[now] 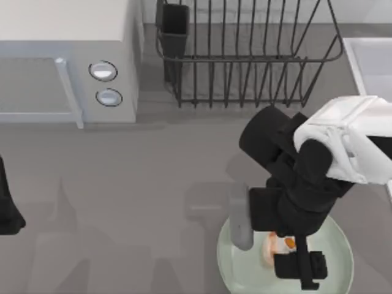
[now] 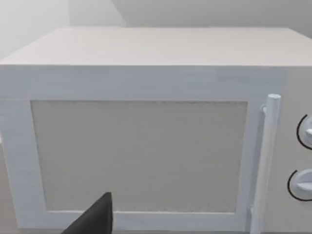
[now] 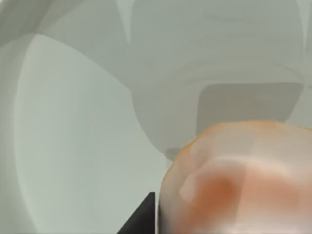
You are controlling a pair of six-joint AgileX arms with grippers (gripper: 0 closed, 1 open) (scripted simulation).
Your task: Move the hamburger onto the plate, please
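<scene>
The hamburger (image 1: 277, 246) hangs over the middle of the plate (image 1: 245, 269), near the table's (image 1: 122, 202) front edge toward its right; let go from above, it could roll toward the rim. The right gripper (image 1: 283, 245) seems closed on it, though its fingers are hidden; the left gripper (image 1: 9, 211) sits parked at the left edge.
</scene>
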